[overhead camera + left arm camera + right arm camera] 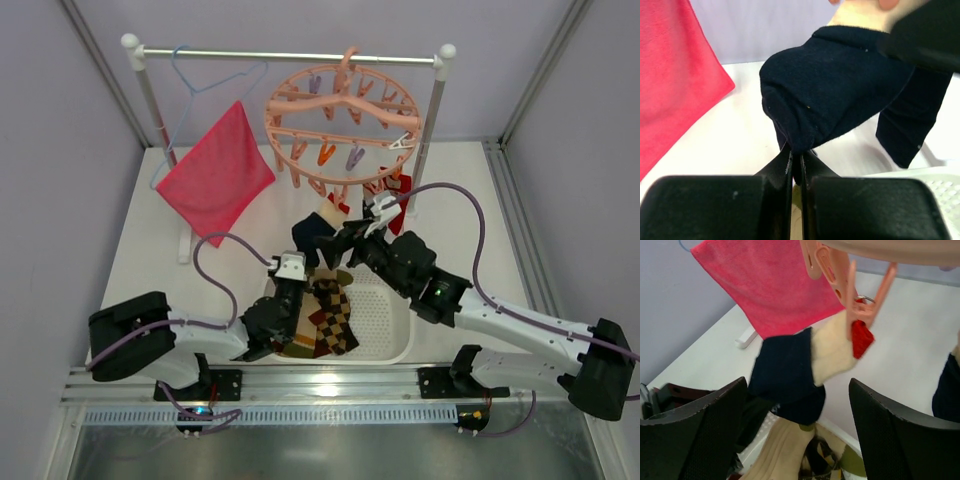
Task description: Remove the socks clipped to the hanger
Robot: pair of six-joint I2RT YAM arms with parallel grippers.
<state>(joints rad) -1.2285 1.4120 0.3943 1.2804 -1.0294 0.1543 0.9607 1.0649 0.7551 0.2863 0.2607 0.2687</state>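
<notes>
Two robot arms reach up toward the round pink hanger (345, 125), which hangs by its hook from a bar on the far side of the table (140, 260). Lots of little clips dangle from the ring.

One sock (790, 375) is still clipped on at the near side of the ring. It is dark blue at the bottom, cream in the middle and red at the top. A pink clip (860, 305) bites the red end. The sock hangs down over the far edge of a white basket (385, 320).

The left gripper (796, 155) has its two fingers pressed almost together. They pinch the bottom edge of the dark blue part of that sock. Another dark piece of cloth (905, 130) hangs just to the right of it. I cannot tell if that is a second sock.

The right gripper (799, 385) has its fingers spread wide apart and holds nothing. The clipped sock hangs between the two fingers, a bit beyond them.

Some brown checked socks (330, 318) lie in the basket, on its left side, just beside the left arm.

Far to the left, a big pink-red cloth (215, 170) hangs from a thin blue wire hanger (200, 75) on the same bar.
</notes>
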